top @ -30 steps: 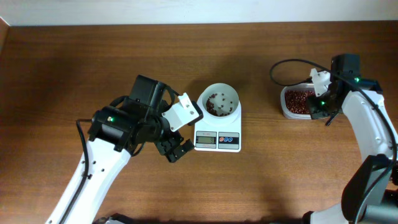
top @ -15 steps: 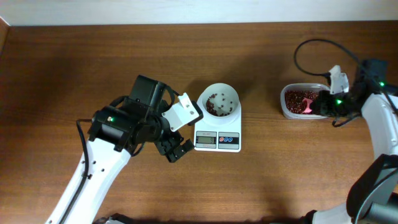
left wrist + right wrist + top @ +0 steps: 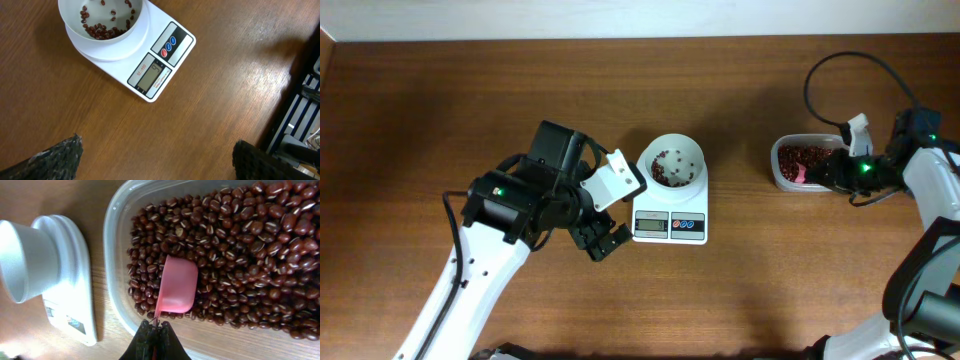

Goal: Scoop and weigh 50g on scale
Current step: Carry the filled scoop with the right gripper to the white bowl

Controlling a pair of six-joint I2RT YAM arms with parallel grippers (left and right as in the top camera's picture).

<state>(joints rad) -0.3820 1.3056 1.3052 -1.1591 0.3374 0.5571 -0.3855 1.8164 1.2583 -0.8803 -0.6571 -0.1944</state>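
Note:
The white scale (image 3: 670,226) stands mid-table, and its round white bowl (image 3: 672,162) holds a thin layer of red beans. My left gripper (image 3: 602,240) hovers open just left of the scale. In the left wrist view the scale (image 3: 161,62) and bowl (image 3: 100,37) lie ahead of the left gripper (image 3: 157,150), whose jaws stand wide with bare wood between them. My right gripper (image 3: 155,326) is shut on the handle of a pink scoop (image 3: 177,291). The scoop's head rests among the beans in the clear tub (image 3: 116,255).
The clear tub of red beans (image 3: 782,178) sits at the right, about a hand's width from the scale. A black cable (image 3: 840,62) loops above the right arm. The scale's edge (image 3: 75,305) shows left of the tub in the right wrist view.
The right arm has turned its wrist nearly in place, and the pink scoop now lies down in the beans. The left arm and the scale have not moved.

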